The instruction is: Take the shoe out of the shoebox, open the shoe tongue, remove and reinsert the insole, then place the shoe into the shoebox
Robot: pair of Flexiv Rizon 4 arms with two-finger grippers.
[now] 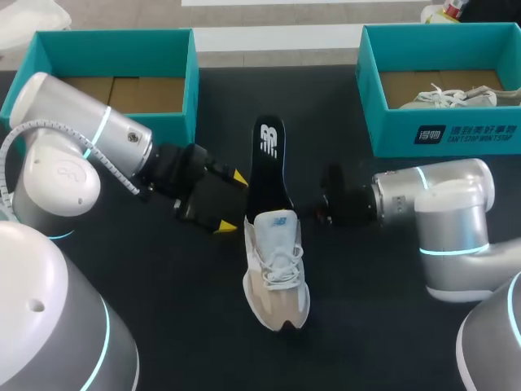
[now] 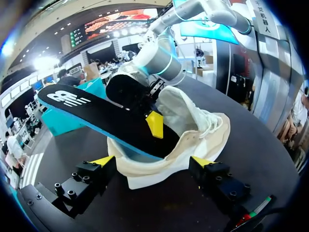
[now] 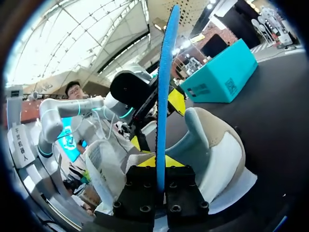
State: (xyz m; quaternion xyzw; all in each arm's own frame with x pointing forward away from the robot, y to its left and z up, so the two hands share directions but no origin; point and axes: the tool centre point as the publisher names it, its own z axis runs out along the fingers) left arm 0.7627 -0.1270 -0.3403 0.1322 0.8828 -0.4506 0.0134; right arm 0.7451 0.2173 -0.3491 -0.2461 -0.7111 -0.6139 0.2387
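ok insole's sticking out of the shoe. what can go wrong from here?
1. Left gripper is open at the heel of the shoe, not clamping it; pushing the insole could slide or tip it.
2. Right gripper pinches the insole close to the shoe; its long free end may bend or twist in the grip.
3. Both grippers crowd the heel and might touch.

The shoe (image 1: 275,273) is beige and white, the insole (image 1: 269,159) black (blue underside, white logo), the 2 shoeboxes (image 1: 114,41) (image 1: 391,126) teal.
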